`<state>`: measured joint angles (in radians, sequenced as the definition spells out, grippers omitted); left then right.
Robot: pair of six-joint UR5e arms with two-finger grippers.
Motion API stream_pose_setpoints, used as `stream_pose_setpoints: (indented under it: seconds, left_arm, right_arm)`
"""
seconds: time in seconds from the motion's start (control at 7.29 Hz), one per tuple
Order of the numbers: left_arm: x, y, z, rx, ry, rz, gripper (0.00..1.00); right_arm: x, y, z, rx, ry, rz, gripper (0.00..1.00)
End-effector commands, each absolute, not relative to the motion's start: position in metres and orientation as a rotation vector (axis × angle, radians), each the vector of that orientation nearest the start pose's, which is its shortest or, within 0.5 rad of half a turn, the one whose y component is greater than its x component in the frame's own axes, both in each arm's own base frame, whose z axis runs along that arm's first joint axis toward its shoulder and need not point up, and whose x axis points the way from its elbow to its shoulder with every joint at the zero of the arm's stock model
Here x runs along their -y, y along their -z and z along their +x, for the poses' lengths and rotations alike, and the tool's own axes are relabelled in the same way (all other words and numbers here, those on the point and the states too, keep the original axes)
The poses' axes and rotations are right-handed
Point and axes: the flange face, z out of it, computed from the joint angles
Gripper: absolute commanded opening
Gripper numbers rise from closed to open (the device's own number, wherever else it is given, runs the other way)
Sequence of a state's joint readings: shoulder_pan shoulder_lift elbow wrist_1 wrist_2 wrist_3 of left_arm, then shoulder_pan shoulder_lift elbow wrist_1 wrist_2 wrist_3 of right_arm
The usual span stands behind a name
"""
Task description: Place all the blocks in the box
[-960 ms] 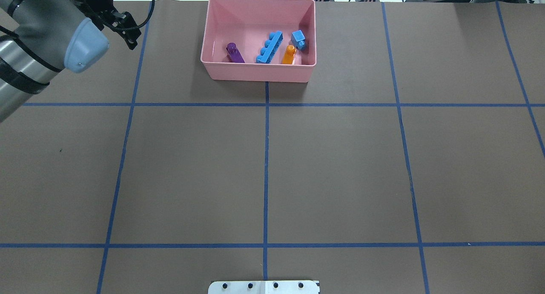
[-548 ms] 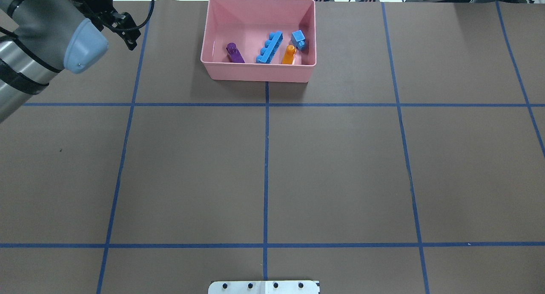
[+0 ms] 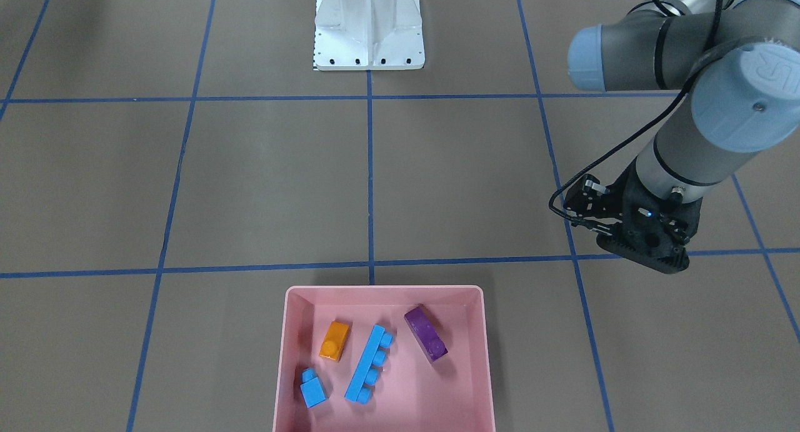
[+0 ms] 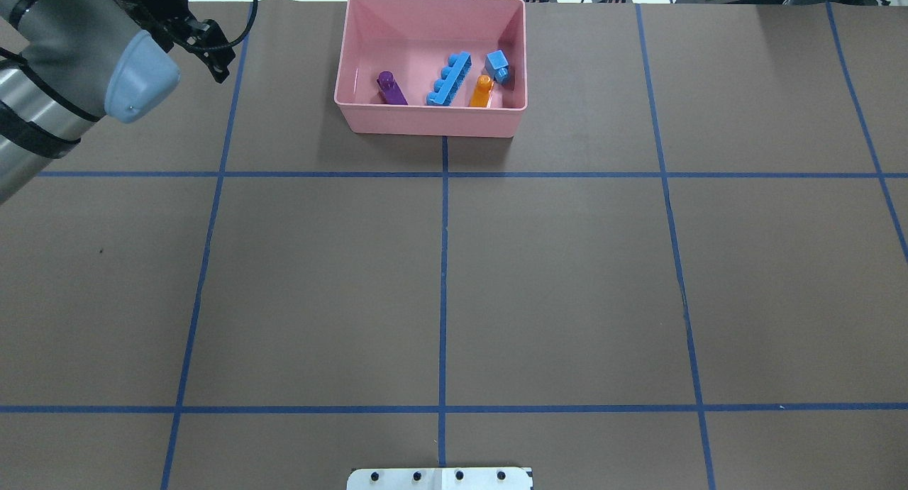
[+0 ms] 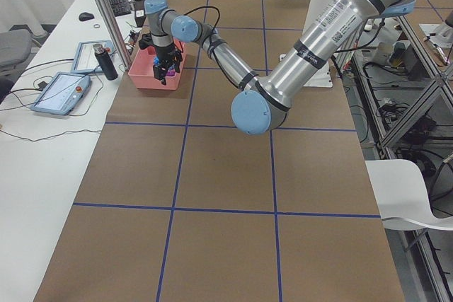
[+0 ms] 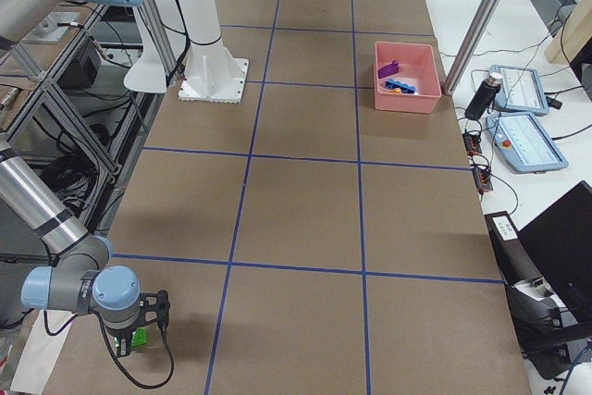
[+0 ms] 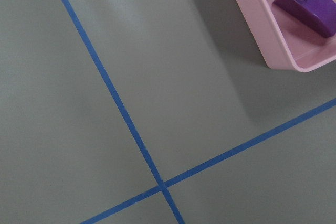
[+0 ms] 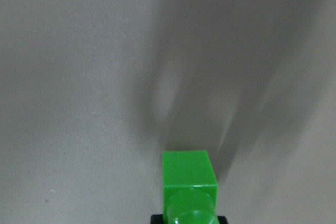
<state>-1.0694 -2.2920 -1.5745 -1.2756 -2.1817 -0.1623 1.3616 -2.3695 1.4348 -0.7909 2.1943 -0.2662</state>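
The pink box (image 4: 433, 118) stands at the far middle of the table. In it lie the purple block (image 4: 390, 89), the long blue bar (image 4: 448, 80), the orange block (image 4: 482, 93) and the small blue block (image 4: 497, 66). My left gripper (image 3: 650, 247) hovers over bare table beside the box, and its fingers are open. Its wrist view catches the box corner (image 7: 262, 30) and the purple block (image 7: 310, 3). Far off, at the table's corner on my right, my right gripper (image 6: 128, 338) holds the green block (image 8: 189, 182) just above the surface.
The white robot base (image 3: 369, 29) is bolted at the table's near edge. Blue tape lines (image 4: 443, 263) grid the brown surface. A side bench beyond the box carries tablets (image 6: 518, 141) and a dark bottle (image 6: 477, 97). The right gripper is close to the table's edge.
The left arm's elbow has drifted very slightly to the left. The box and the blocks in it have not moved.
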Motion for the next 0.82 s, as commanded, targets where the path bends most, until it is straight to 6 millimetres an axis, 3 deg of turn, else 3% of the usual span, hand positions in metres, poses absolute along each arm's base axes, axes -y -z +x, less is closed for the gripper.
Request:
stream_pose_setpoints:
  seconds: [0.0,0.27,0.55,0.69]
  left_arm:
    - [0.638,-0.269,0.263,-0.705,-0.456,0.197,1.00]
    - [0.609,-0.301,0.249,-0.702,-0.452,0.182,1.00]
    - [0.615,-0.318,0.224,-0.689,-0.423,0.179,1.00]
    - [0.627,-0.322,0.192,-0.689,-0.374,0.188,1.00]
  right_arm:
    - [0.067,-0.835,0.070,0.613,0.344,0.014,0.00]
    - [0.149,-0.780,0.069,0.616,0.328,0.147,0.00]
    - [0.269,-0.695,0.078,0.617,0.263,0.140,0.00]
    - [0.325,-0.652,0.077,0.647,0.251,0.144,0.00]
